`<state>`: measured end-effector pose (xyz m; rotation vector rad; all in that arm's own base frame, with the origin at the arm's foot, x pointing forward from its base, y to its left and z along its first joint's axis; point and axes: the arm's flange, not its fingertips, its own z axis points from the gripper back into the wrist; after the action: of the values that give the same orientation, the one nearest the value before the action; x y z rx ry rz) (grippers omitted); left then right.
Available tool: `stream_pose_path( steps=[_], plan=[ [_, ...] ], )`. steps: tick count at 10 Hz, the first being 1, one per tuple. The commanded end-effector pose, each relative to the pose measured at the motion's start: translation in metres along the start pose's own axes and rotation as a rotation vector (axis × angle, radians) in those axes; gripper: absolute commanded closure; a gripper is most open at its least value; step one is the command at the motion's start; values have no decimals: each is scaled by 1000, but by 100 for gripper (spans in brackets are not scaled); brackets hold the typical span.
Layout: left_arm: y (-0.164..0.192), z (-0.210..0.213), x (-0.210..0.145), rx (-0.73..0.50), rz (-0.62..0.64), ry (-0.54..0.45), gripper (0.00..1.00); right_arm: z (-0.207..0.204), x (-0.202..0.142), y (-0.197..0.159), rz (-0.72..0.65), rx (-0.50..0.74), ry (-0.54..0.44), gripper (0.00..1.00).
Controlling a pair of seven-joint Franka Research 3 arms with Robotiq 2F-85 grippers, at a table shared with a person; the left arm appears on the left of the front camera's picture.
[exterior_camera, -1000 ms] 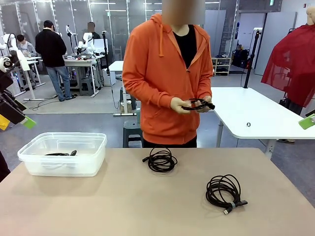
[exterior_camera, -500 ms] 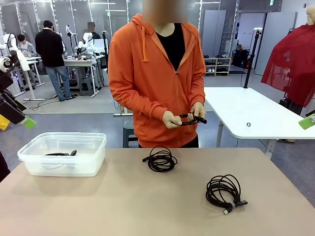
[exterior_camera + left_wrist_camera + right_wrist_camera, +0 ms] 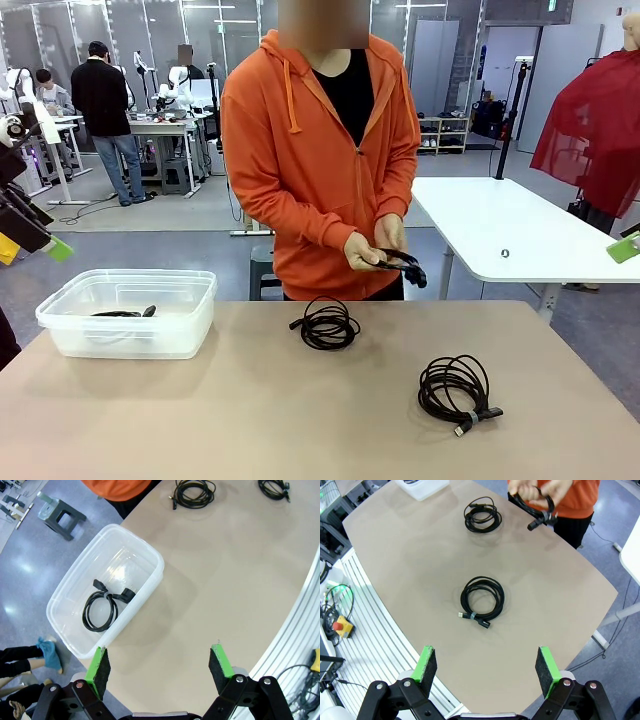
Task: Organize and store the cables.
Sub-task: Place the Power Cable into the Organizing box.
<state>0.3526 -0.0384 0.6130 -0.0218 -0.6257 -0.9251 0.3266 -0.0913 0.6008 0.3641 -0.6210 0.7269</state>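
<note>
Cables wait in four places around a clear plastic tub (image 3: 60, 312) on the tan table (image 3: 200, 420). The first coil (image 3: 101, 611), thin and black, lies flat on the floor of the tub with both plug ends showing. The second coil (image 3: 327, 326) rests on the tabletop to the robot's right of the tub, near the far edge where an orange-hooded person (image 3: 320, 150) stands. The third coil (image 3: 455, 390), bound by a pale tie, lies farther from the tub on the same side and closer to the robot. The fourth coil (image 3: 403, 265) is off the table, grasped in the person's hands (image 3: 363, 250) at waist height, beyond the second coil from the tub.

The left gripper (image 3: 158, 651) hangs over bare tabletop just beside the tub's near wall. Its green-padded jaws are spread wide with nothing between them. The right gripper (image 3: 485, 652), well apart from the tub, is also released and empty, poised over the table edge with the third coil ahead of its fingers.
</note>
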Motion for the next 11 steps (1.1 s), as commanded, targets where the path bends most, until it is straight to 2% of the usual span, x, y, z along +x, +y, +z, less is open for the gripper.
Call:
stream_pose_path(
  steps=[1,11],
  plan=[
    [-1,1,2,8,12,3,0,0,-1,0,12,11,-8,0],
    [-1,1,2,8,12,3,0,0,-1,0,12,11,-8,0]
  ],
)
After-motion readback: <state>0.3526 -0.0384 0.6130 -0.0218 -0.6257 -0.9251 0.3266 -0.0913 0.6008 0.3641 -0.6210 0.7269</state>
